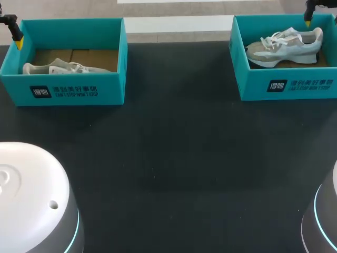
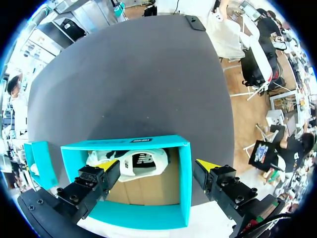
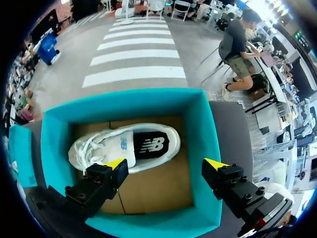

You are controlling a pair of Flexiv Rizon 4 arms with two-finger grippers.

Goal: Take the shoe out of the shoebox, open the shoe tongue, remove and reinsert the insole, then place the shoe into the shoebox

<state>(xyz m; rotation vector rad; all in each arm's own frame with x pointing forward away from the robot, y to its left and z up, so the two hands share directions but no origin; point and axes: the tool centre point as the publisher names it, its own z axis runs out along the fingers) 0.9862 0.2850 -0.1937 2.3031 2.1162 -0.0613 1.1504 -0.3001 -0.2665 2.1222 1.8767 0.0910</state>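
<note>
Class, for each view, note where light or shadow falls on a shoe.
Head view: left shoe sits dim behind the left shoebox wall, right shoe bright. Left wrist view: dark shadow under that wall. Right wrist view: shoe evenly lit, no glare.

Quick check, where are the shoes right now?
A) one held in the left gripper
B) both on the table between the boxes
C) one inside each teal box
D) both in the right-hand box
C: the head view shows one shoe lying inside the left shoebox and the other shoe inside the right shoebox.
</note>
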